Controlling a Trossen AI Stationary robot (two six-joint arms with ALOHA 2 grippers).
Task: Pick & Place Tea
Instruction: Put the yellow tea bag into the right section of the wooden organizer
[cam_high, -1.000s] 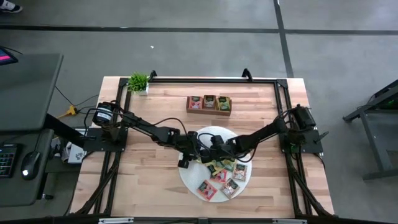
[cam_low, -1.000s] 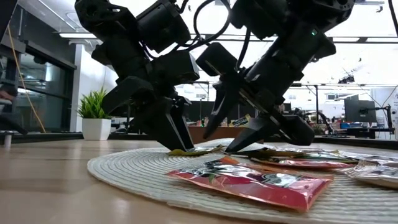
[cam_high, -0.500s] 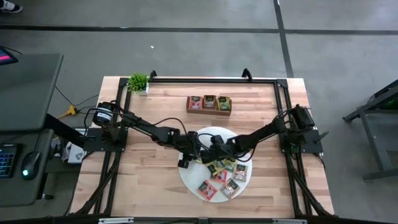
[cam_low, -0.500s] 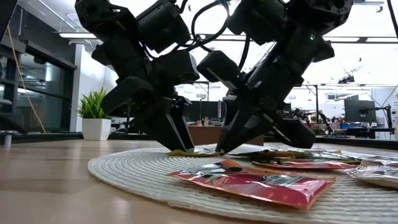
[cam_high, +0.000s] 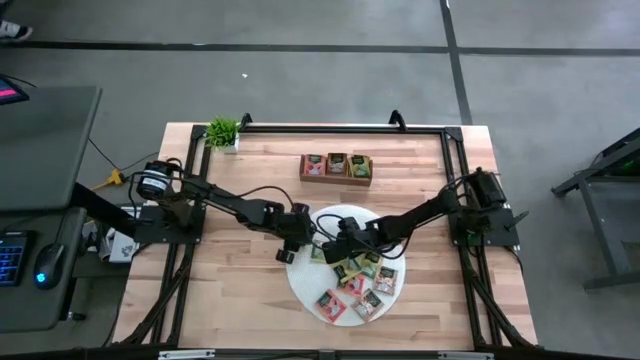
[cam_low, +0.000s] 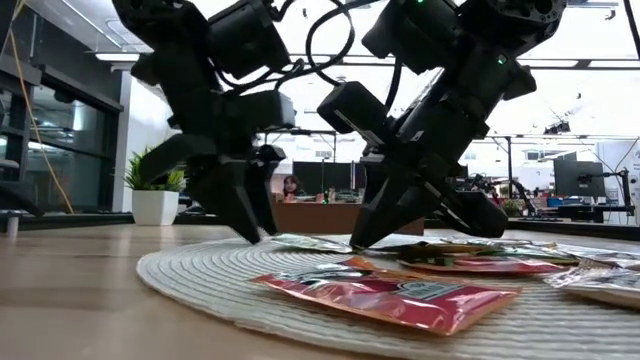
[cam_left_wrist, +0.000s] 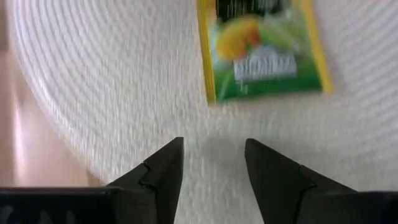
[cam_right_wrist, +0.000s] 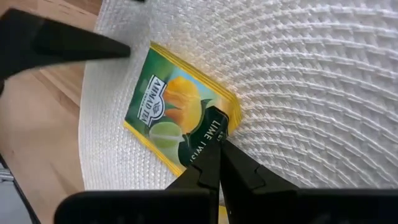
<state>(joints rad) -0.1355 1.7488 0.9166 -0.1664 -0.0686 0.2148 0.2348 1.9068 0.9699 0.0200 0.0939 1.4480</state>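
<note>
Yellow-edged and flat, the green lime tea packet (cam_right_wrist: 177, 121) lies on the round white woven mat (cam_right_wrist: 298, 81), its near corner pinched in the closed right gripper (cam_right_wrist: 214, 146). So thin a hold may slip on lifting. The left gripper (cam_left_wrist: 211, 165), part open and empty, hovers just beside it and could snag the packet.

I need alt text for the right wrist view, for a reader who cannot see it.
The right gripper, fingers shut, pinches the edge of a yellow-and-green tea packet lying on the round white woven mat. Bare wooden table shows beside the mat.
</note>
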